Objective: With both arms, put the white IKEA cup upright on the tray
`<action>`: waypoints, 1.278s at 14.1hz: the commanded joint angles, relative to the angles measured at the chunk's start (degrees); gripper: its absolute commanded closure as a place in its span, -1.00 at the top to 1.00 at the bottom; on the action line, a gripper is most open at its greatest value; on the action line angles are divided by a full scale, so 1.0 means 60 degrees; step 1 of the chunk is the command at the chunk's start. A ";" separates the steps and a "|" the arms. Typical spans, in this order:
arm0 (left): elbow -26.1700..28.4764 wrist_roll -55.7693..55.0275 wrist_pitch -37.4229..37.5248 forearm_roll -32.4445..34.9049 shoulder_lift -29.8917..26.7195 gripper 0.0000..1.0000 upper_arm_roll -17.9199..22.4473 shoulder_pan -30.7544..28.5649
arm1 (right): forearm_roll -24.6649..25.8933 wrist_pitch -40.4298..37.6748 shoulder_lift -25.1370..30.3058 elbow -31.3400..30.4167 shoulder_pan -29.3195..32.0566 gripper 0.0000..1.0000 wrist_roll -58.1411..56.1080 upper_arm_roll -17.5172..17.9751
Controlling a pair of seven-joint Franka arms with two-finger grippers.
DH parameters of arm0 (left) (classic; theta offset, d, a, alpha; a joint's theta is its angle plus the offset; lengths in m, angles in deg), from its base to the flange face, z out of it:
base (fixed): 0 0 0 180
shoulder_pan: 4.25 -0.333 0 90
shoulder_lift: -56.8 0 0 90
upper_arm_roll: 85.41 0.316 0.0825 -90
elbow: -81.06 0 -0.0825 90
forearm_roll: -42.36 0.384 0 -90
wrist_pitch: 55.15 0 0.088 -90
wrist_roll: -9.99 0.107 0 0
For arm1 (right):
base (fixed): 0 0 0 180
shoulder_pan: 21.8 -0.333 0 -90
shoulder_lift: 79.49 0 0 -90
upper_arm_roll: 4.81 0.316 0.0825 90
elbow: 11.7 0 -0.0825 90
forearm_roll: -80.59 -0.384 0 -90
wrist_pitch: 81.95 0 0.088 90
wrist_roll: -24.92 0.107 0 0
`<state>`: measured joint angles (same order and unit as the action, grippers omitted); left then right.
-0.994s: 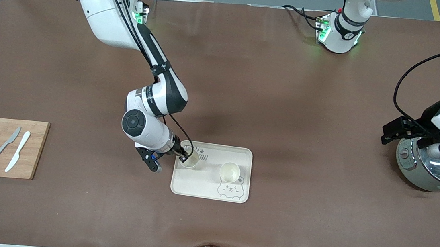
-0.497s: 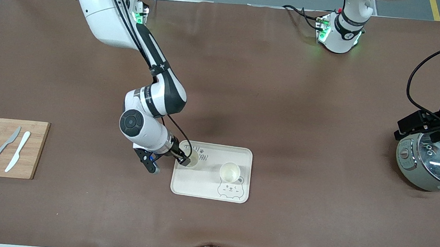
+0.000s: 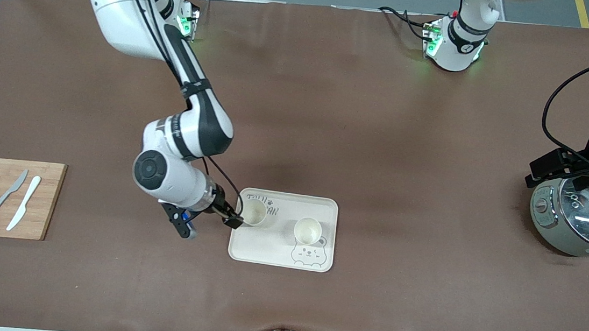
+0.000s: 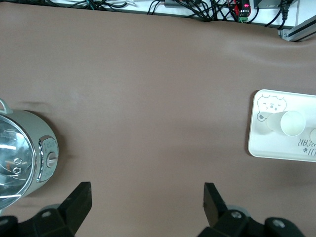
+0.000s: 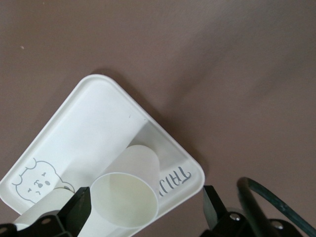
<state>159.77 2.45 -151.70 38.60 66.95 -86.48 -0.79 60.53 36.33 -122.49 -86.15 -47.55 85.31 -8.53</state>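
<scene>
Right wrist view showing the right gripper (image 5: pixel 143 210) with fingers spread wide, gripping nothing — one white cup (image 5: pixel 127 191) standing upright between them on the tray (image 5: pixel 94 113), apparently just set down near the lettering. Second cup (image 3: pixel 307 230) sitting upright by the bear drawing, so both placements looking done. Left gripper (image 4: pixel 145 205) hanging open over bare table beside the silver cooker (image 4: pixel 22 158) — waiting, well apart from the tray.
</scene>
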 commanded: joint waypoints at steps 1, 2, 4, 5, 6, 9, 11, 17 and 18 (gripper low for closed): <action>0.0183 -0.0149 -0.0036 -0.0135 -0.0183 1.00 -0.0040 -0.0034 | -0.0113 -0.1631 0.0135 0.0906 0.0596 1.00 0.0087 0.0077; 0.0154 -0.0149 -0.0036 -0.0149 -0.0169 1.00 -0.0041 -0.0034 | -0.0084 -0.1883 0.0135 0.1127 0.0672 1.00 0.0087 0.0062; 0.0110 -0.0062 -0.0036 -0.0179 -0.0154 1.00 -0.0026 -0.0063 | 0.0105 -0.2338 0.0338 0.1158 0.0745 1.00 0.0058 -0.0316; 0.0095 -0.0061 -0.0036 -0.0396 -0.0154 1.00 -0.0026 -0.0078 | 0.0121 -0.2354 0.0601 0.1158 0.0760 1.00 0.0029 -0.0449; 0.0095 -0.0134 -0.0036 -0.0688 -0.0125 1.00 0.0003 -0.0035 | 0.0135 -0.2354 0.0763 0.1144 0.0775 1.00 -0.0001 -0.0567; 0.0095 -0.0164 -0.0051 -0.0369 -0.0081 1.00 -0.0026 0.0010 | 0.0165 -0.2354 0.1305 0.0983 0.0936 1.00 -0.1241 -0.0655; 0.0080 0.0040 -0.0153 -0.0034 -0.0095 1.00 -0.0026 -0.0034 | 0.0266 -0.2384 0.1525 0.0866 0.1068 1.00 -0.1494 -0.0700; 0.0095 0.1228 -0.0168 0.0701 -0.0081 1.00 -0.0041 -0.0034 | 0.1102 -0.3114 0.2551 0.0162 0.1418 1.00 -0.3324 -0.0700; 0.0080 0.0894 -0.0153 0.0613 -0.0066 1.00 -0.0041 -0.0020 | 0.1102 -0.3305 0.2639 0.0148 0.1536 1.00 -0.3442 -0.0700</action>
<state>159.86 8.29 -152.13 41.82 66.99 -86.51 -0.85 66.43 18.06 -110.14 -82.09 -40.07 67.17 -13.45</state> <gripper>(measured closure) 0.000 0.000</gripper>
